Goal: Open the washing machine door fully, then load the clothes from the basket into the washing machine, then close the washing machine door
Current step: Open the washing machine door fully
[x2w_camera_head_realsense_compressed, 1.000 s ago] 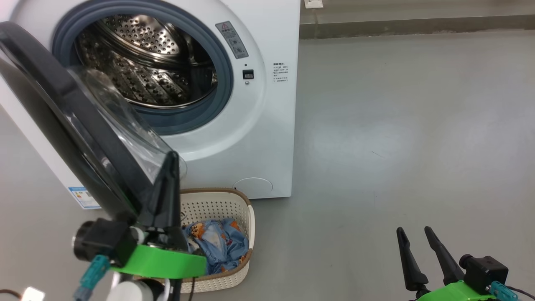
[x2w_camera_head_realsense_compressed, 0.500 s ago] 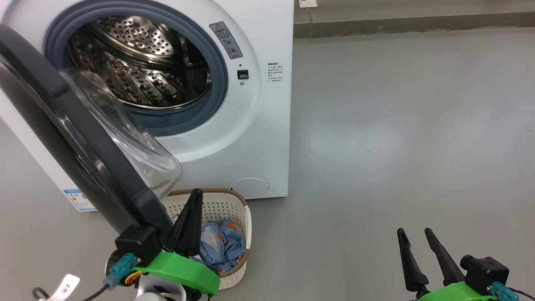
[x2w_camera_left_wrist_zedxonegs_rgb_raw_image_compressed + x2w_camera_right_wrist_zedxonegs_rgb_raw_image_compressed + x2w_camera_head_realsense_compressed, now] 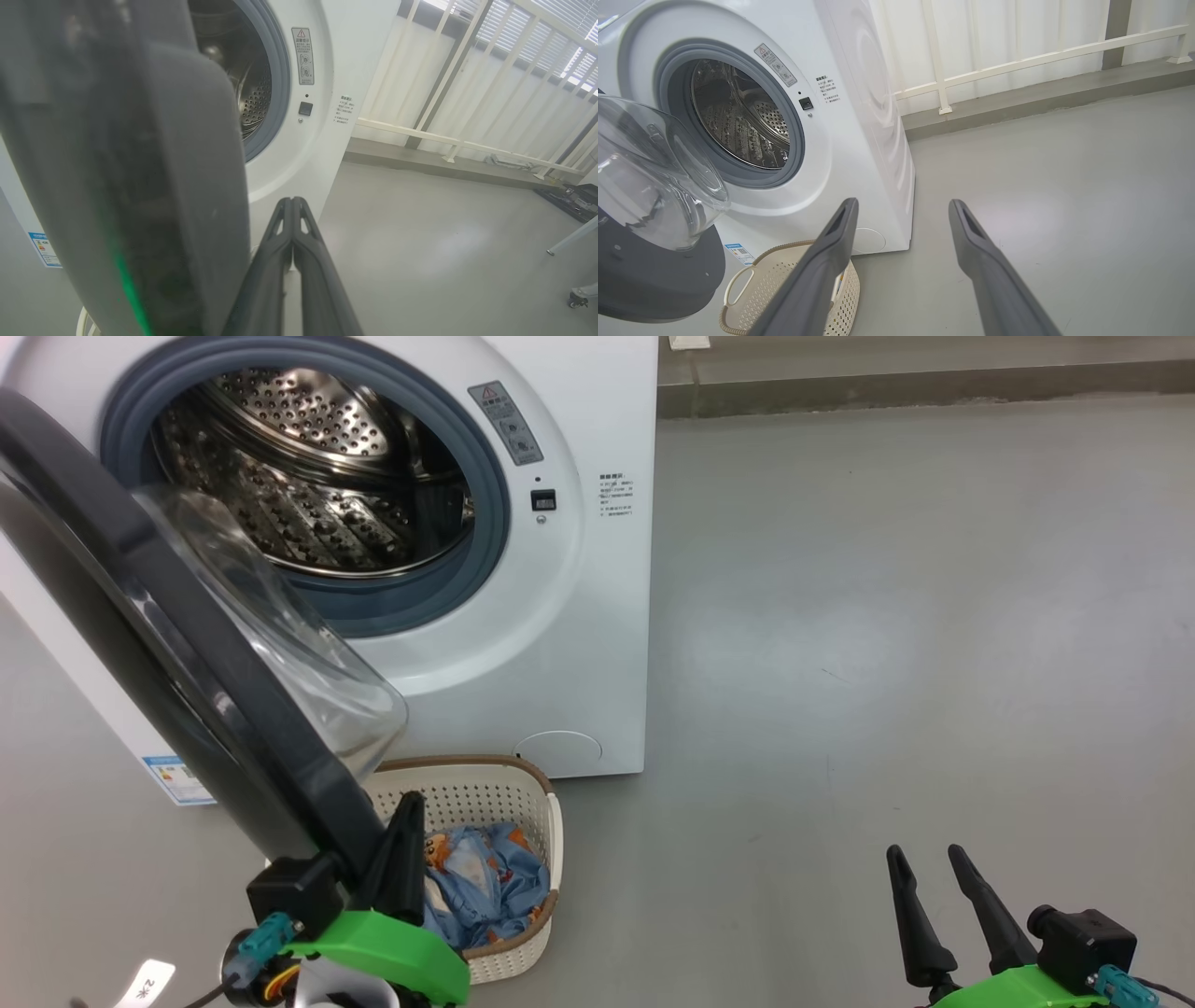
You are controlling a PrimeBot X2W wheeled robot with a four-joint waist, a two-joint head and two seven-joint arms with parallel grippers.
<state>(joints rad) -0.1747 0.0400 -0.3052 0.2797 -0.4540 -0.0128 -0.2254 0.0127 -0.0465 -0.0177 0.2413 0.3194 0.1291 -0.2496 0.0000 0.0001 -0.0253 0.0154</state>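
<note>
The white washing machine (image 3: 579, 616) (image 3: 303, 154) (image 3: 859, 116) stands at the upper left, its steel drum exposed. Its black washing machine door (image 3: 187, 644) (image 3: 140, 163) (image 3: 654, 275) hangs open, swung out towards me with the glass bowl facing the drum. Below it on the floor sits the cream basket (image 3: 485, 798) (image 3: 794, 275), with the light blue clothes (image 3: 490, 882) inside. My left gripper (image 3: 408, 800) (image 3: 292, 200) is shut on nothing, just right of the door's lower rim and over the basket's left side. At the lower right my right gripper (image 3: 924, 851) (image 3: 902, 203) stands open and empty above the floor.
Grey floor (image 3: 887, 616) stretches wide to the right of the machine. A low ledge (image 3: 915, 392) and a white railing (image 3: 1017, 60) run behind it. A stand's leg and a castor (image 3: 577, 298) stand far right in the left wrist view.
My left gripper has dropped down along the door's edge, from beside the glass bowl to just over the basket. The head view shifted slightly. The right arm has stayed still.
</note>
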